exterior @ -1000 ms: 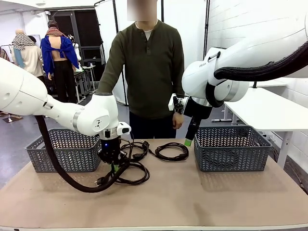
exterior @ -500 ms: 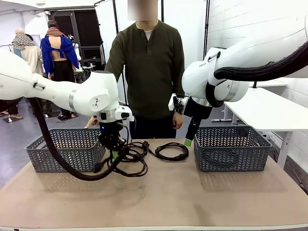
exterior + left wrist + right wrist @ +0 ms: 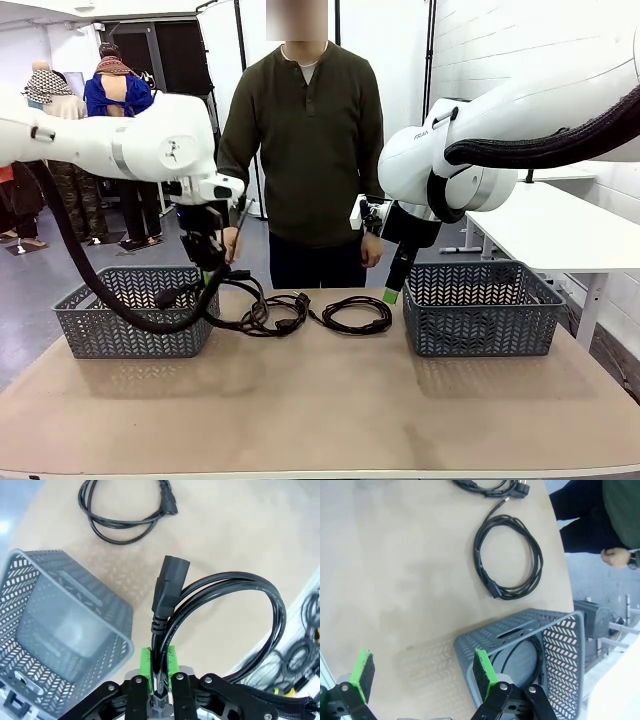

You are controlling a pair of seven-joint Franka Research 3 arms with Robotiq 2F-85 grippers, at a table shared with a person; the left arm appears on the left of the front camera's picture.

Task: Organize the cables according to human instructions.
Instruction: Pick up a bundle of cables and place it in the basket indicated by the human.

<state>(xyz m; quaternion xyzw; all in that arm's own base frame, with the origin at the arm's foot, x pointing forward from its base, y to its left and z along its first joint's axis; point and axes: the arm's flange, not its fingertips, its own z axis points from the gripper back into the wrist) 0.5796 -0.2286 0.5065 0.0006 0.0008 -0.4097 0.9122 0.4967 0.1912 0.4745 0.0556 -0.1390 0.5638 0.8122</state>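
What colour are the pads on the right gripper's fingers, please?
The right gripper's pads are bright green, clearest in the right wrist view.

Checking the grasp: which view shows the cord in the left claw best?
Left wrist view: the held cord is clamped in the left claw, between its pads. Front view shows it dangling from that claw beside the arm hose. Right wrist view shows cropped cords at its top edge; I cannot tell if any is this one.

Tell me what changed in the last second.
The left end effector, shut on a cable, rose and swung toward the left basket, carrying that cable up with it. The right end effector stayed open and still; the coiled cable and right basket did not move.
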